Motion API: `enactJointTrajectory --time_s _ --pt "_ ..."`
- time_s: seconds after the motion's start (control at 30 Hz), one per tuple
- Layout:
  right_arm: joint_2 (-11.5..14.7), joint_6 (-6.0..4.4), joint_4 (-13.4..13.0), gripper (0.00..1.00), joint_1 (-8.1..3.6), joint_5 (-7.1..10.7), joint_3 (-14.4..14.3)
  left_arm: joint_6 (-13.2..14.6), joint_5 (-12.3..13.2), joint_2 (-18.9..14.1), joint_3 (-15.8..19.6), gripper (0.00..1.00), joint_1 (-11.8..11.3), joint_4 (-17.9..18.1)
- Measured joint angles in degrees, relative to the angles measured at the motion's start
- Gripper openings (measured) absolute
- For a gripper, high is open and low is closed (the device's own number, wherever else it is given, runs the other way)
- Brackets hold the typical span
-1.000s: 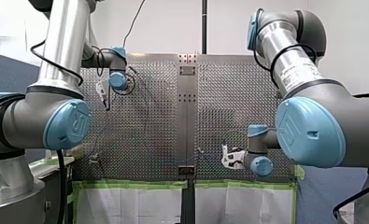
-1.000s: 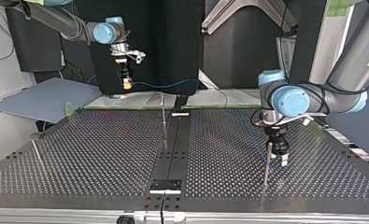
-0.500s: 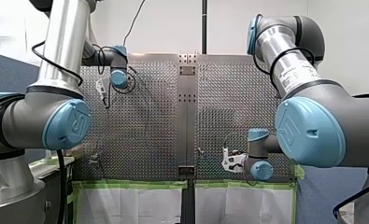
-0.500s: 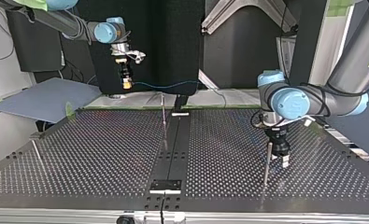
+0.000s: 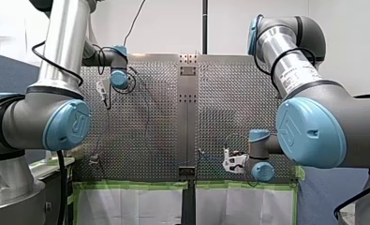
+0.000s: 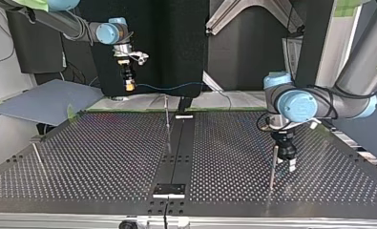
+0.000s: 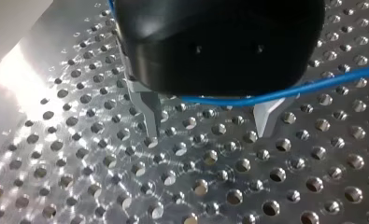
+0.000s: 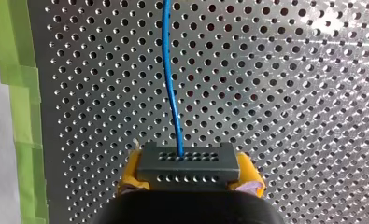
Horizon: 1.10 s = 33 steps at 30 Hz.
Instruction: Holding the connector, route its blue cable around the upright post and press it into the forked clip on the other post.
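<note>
Pinched the dark perforated connector (image 8: 187,158) between my right gripper's (image 8: 189,173) yellow pads, high over the perforated table's (image 6: 105,157) far edge, probably to hold the blue cable (image 8: 171,79) clear for routing. Held my left gripper's (image 7: 208,122) metal fingers (image 7: 149,112) apart beside a thin post (image 6: 272,167), gripping nothing. Found no readable writing.

Post (image 6: 272,172) just beside left gripper (image 6: 288,165), prob. apart; centre post (image 6: 167,126) far.
</note>
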<state>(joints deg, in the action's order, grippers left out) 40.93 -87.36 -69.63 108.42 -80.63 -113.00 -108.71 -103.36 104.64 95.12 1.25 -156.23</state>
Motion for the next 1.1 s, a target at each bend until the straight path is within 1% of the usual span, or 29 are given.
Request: enactJointTrajectory --time_s 0.2,0.5,0.73,0.93,1.03,1.1 --pt "0.0 0.13 0.2 0.0 0.0 0.03 0.0 -3.0 1.1 0.0 0.0 0.99 -0.5 -0.2" --pt "0.0 0.16 0.2 0.0 0.0 0.03 0.0 -7.2 3.4 -0.2 0.2 0.99 -0.9 -2.3" --pt "0.0 0.16 0.0 0.0 0.0 0.03 0.0 -10.8 3.5 -1.2 1.9 0.99 -1.8 -2.3" --pt "0.0 0.16 0.0 0.0 0.0 0.03 0.0 -14.5 4.2 -1.3 2.1 0.99 -2.1 -2.4" --pt "0.0 0.16 -0.1 0.0 0.0 0.03 0.0 -15.7 4.3 -1.3 2.2 0.99 -2.2 -2.6" --pt "0.0 0.16 -0.1 0.0 0.0 0.03 0.0 -16.0 4.5 -1.3 2.4 0.99 -2.2 -2.7"
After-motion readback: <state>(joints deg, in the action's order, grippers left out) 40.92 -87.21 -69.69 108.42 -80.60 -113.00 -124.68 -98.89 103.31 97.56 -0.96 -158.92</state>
